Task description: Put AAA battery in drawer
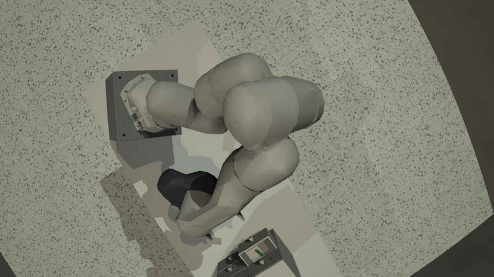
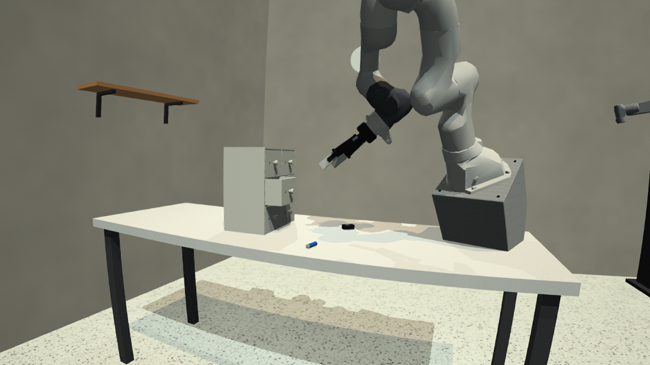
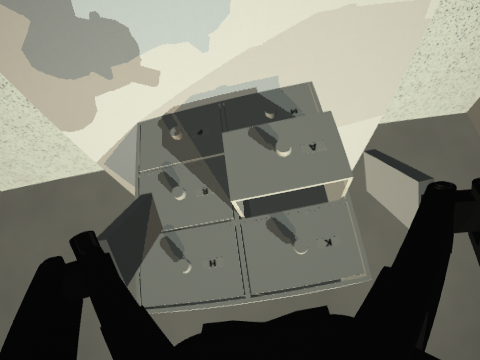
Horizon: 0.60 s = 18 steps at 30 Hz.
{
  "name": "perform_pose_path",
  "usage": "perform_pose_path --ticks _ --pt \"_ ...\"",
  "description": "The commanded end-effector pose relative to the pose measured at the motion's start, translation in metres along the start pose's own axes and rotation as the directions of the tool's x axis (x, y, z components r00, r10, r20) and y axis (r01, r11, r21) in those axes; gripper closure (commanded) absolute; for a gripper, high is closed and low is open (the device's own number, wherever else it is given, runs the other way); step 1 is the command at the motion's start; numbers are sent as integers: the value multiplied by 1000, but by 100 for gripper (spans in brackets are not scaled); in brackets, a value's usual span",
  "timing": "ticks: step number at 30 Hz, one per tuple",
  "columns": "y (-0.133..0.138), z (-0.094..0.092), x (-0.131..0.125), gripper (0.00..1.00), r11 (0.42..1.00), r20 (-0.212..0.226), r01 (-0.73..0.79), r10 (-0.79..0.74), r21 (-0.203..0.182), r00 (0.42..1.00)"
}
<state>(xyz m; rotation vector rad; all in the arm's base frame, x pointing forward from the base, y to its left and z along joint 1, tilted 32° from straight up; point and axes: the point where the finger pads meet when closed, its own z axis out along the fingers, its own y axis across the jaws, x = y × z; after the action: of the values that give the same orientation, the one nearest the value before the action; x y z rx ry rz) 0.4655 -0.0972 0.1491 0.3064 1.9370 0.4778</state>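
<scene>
The small grey chest (image 2: 259, 189) stands on the white table, its front facing the arm. One drawer (image 1: 256, 252) in the middle row stands pulled out a short way; it also shows in the side view (image 2: 281, 190) and in the wrist view (image 3: 287, 156). Its mark reads A. A small green AAA battery (image 1: 258, 251) lies inside this drawer, seen only from above. My gripper (image 2: 330, 160) is open and empty. It hangs in the air, tilted down toward the chest front, a hand's width away from it. Its fingers frame the chest in the wrist view (image 3: 263, 216).
A small black block (image 2: 347, 226) lies between the chest and the arm's grey base (image 2: 480, 208). The other drawers look pushed in.
</scene>
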Motion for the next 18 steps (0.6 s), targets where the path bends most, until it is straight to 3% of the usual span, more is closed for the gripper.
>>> perform_pose_path --ticks 1,18 --pt "4 -9 2 0 1000 11 14 -14 -17 1000" --pt "4 -15 7 0 999 -13 25 -26 -27 1000"
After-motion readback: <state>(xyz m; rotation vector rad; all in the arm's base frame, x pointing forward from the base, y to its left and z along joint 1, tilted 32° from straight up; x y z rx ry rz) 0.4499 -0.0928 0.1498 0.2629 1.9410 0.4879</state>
